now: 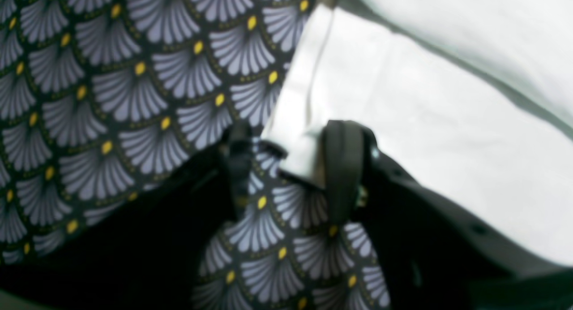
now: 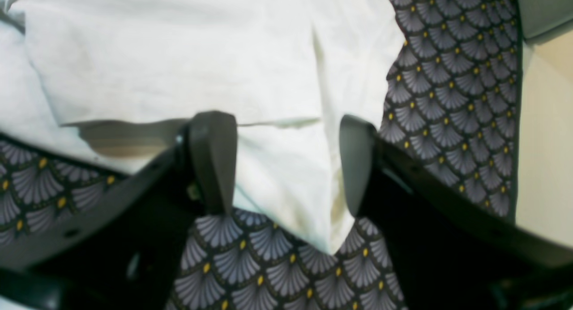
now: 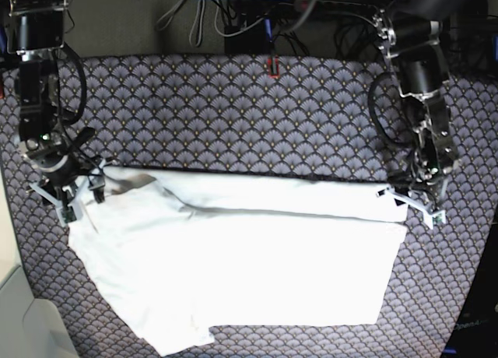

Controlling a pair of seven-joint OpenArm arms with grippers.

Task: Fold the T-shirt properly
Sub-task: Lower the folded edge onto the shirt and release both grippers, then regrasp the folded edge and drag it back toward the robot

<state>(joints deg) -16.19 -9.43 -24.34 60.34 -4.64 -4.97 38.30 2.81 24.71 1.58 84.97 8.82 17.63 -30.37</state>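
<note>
Your shirt [image 3: 233,264] lies spread across the near half of the patterned tablecloth [image 3: 233,117], only its far edge turned over, with both grippers' fingers apart around the far corners, so most folding remains.

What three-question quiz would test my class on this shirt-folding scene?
1. True or false: the shirt lies on a bare wooden table.
2. Between the fingers of the right gripper lies: A) a corner of the shirt, B) a cable, C) a sock.
3. What colour is the shirt?
Key: 1 false, it lies on a patterned tablecloth; 2 A; 3 white.
</note>
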